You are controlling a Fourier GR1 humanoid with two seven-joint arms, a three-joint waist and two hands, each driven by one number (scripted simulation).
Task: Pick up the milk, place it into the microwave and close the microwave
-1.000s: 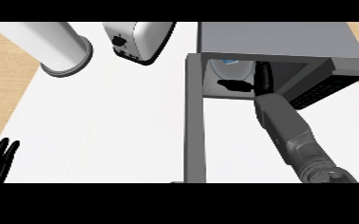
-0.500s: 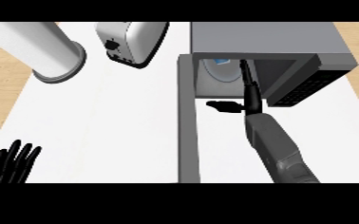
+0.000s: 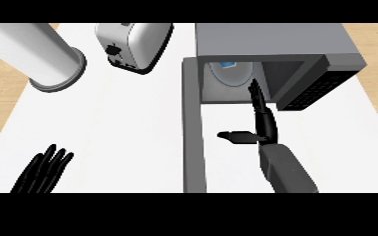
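We see the milk (image 3: 230,74) inside the microwave (image 3: 266,40), at the left of its cavity. The microwave door (image 3: 192,130) is open and runs down the view along the left of the opening. The control panel (image 3: 319,87) is at the right.

The right hand (image 3: 263,126) is released and holds nothing. Its fingers (image 3: 256,97) are straight and point into the opening, apart from the milk, and its thumb (image 3: 235,136) sticks out toward the door.

The left hand (image 3: 43,172) rests at the lower left edge over the counter (image 3: 125,130), fingers straight and up, also holding nothing.

A toaster (image 3: 134,45) and a white cylinder (image 3: 44,60) stand left of the microwave.
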